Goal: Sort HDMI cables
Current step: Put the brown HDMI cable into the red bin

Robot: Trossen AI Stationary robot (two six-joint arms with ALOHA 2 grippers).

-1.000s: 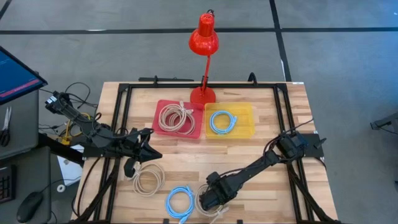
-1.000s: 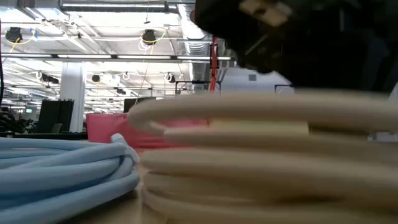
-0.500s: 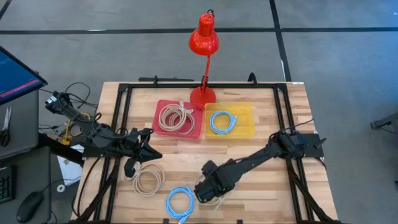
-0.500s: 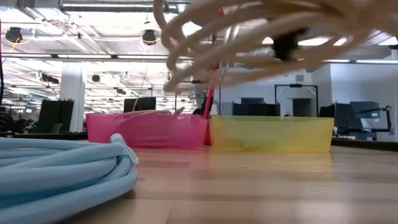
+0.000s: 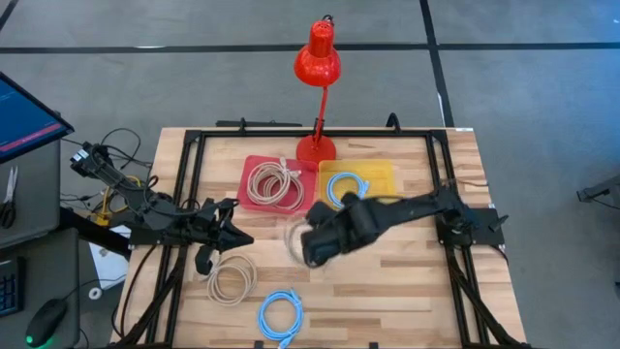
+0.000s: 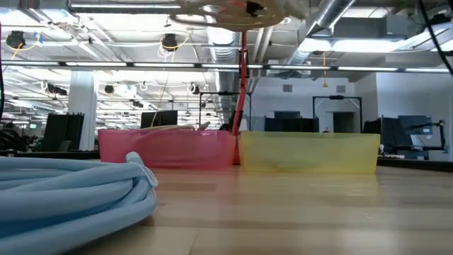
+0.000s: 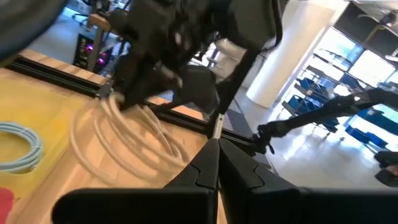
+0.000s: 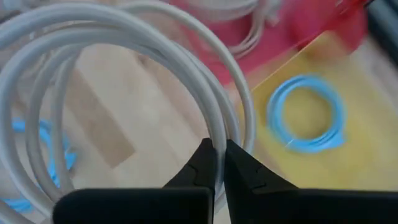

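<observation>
Right gripper [image 8: 217,163] is pinched tight on a cream cable coil [image 8: 124,81], lifted off the table, motion-blurred overhead. Beyond it: red bin [image 5: 254,167] holding cream coils, yellow bin [image 5: 383,174] with a blue coil [image 5: 346,190] partly hidden. Left gripper [image 5: 235,238] sits closed, empty.
</observation>
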